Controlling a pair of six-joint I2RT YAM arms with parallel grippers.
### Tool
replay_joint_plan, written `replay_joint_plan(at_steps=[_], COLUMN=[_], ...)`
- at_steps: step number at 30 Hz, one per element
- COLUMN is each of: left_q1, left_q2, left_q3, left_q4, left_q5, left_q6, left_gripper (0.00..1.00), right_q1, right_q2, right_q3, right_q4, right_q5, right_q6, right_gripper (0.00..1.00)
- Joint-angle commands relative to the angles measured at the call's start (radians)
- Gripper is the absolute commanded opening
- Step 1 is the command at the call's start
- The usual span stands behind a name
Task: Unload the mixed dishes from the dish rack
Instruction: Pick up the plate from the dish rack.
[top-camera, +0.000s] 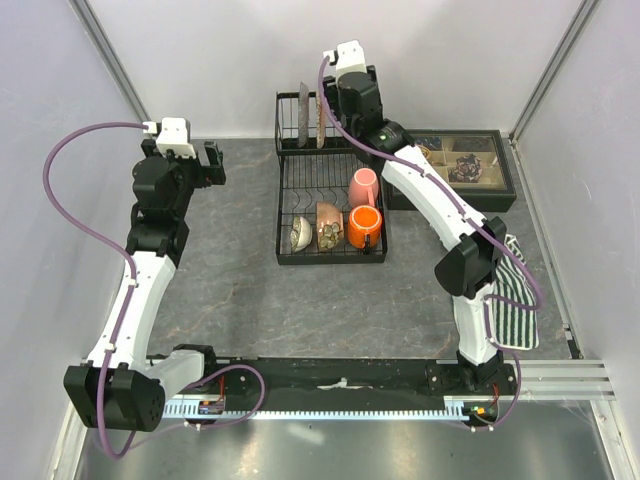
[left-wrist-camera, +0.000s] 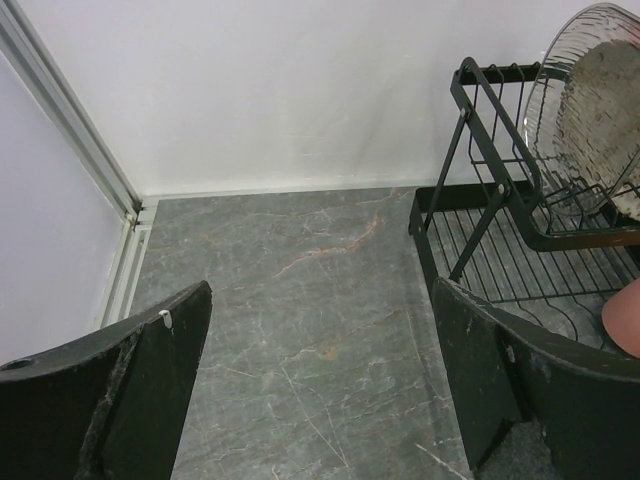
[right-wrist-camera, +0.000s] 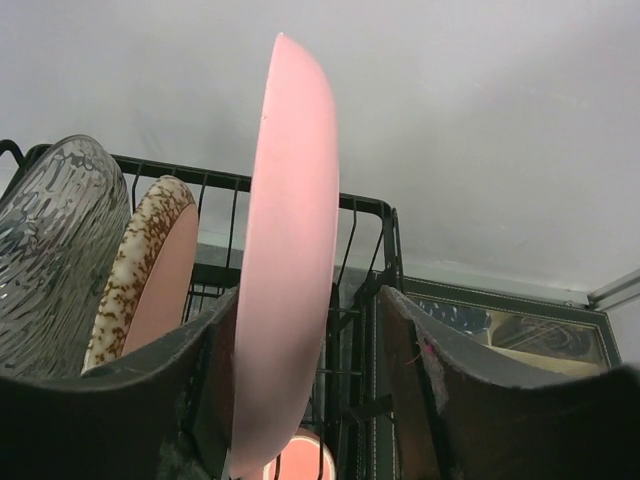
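The right gripper (right-wrist-camera: 308, 300) straddles the upright pink plate (right-wrist-camera: 290, 200) in the dish rack (top-camera: 305, 185), jaws not yet closed, so next comes closing and lifting; the left gripper (left-wrist-camera: 322, 300) idles with jaws apart.

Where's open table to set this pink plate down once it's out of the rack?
Bare table left of the dish rack, and in front of it toward the arm bases. Crowded on the right: compartmented tray, right arm, striped cloth.

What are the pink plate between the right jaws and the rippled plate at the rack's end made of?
Pink plate: opaque, smooth, soft even sheen; probably glazed ceramic, though melamine would look alike. Rippled plate: translucent grey with a dimpled surface and bright glints; likely pressed glass, possibly clear plastic.
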Motion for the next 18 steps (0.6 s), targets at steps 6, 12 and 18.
replay_joint_plan(at_steps=[6, 12, 18], left_q1=[0.004, 0.004, 0.004], left_q2=[-0.035, -0.043, -0.042], left_q3=[-0.017, -0.031, -0.033], left_q4=[0.07, 0.077, 0.082], left_q5=[0.014, 0.045, 0.054], left_q6=[0.018, 0.03, 0.027], left_gripper=[0.98, 0.98, 0.98], right_q1=[0.019, 0.056, 0.085], right_q2=[0.032, 0.022, 0.016], right_q3=[0.004, 0.005, 0.005], right_q4=[0.028, 0.054, 0.082], right_q5=[0.01, 0.059, 0.107], right_q6=[0.023, 0.016, -0.005], right_gripper=[0.48, 0.43, 0.31])
